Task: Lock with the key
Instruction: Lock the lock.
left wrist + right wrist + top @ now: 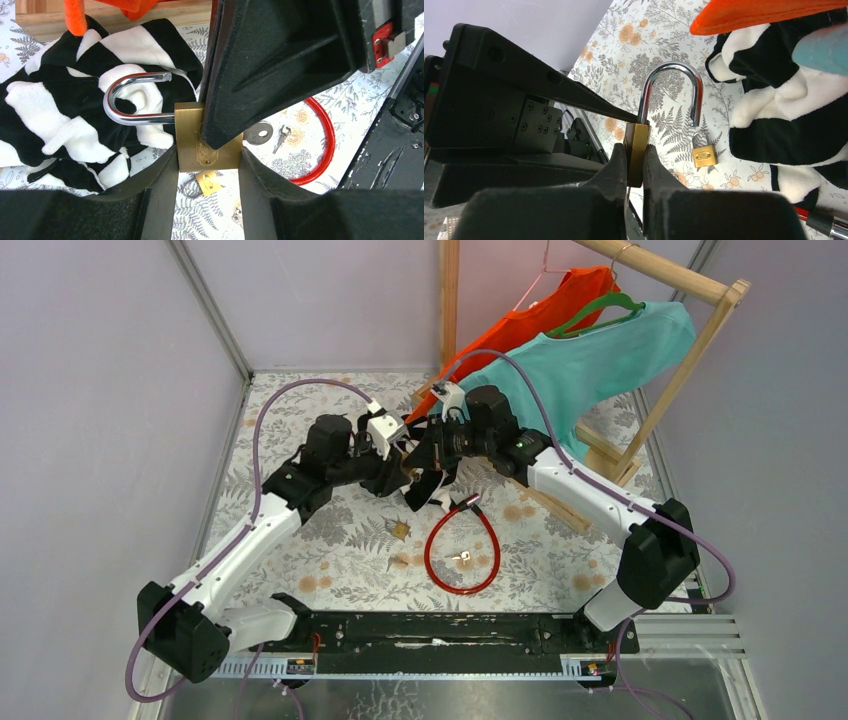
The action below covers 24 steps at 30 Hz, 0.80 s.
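Top external: left gripper (402, 480), right gripper (432, 475) meet tip to tip; held thing hidden.
Left wrist: left pinches lock (189, 131) by edges; shackle (125, 95) open, left of tips; key (259, 133) loose on table, right of lock.
Right wrist: right clamps lock faces.
Risk: misaligned shackle push twists lock out of both grips.
No containers.

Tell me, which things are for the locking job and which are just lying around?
For the job: big brass padlock, gripped by left pincer and right pincer; silver key.

Just lying about: little padlock, red cable loop, black-and-white cloth, orange shirt, teal shirt.
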Available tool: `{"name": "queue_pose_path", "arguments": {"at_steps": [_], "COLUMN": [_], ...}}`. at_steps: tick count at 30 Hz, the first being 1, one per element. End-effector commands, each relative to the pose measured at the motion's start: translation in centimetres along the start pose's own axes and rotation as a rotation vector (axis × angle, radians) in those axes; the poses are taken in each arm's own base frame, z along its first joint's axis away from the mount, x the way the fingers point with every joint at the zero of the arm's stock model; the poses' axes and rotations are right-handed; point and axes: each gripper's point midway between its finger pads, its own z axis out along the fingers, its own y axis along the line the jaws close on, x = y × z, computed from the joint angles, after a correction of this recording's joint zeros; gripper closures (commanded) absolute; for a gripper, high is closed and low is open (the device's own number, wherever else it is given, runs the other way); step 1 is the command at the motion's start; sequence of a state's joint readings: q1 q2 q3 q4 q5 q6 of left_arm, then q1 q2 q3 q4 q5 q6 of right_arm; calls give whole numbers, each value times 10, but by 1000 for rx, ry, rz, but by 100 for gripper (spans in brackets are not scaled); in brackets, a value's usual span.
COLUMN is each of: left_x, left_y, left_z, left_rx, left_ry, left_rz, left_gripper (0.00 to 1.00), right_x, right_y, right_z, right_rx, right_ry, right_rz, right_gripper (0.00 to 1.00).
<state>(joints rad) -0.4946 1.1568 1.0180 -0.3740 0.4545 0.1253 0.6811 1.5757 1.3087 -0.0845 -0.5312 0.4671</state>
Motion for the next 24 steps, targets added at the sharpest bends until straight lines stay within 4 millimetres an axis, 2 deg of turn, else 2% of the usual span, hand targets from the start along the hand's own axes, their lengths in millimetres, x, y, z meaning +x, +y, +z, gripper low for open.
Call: {"name": "queue_pose_path", "arguments": {"at_steps": [1, 7, 12, 16, 20, 24], "left_x": [-33, -32, -35, -35, -28, -21], "left_y": [-17, -34, -53, -66, -75, -84], "left_z": [-6, -16, -35, -49, -54, -54], "left_rx": [78, 173, 285, 360, 426, 495], "left_ry": [-138, -156, -187, -203, -197, -164], "left_rz": [84, 113, 162, 221, 303, 423], "left_gripper": [82, 50, 33, 28, 29, 32], "right_x": [-23, -23, -5, 16, 45, 62], "right_y": [14, 13, 14, 16, 33, 45], "right_z": [-10, -31, -53, -69, -82, -89], "right_rx": [2, 30, 6, -35, -180, -281], "right_ry": [-63, -94, -75, -36, 47, 109], "right_rz": [-180, -388, -583, -704, -771, -772], "right_gripper": [100, 100, 100, 100, 100, 100]}}
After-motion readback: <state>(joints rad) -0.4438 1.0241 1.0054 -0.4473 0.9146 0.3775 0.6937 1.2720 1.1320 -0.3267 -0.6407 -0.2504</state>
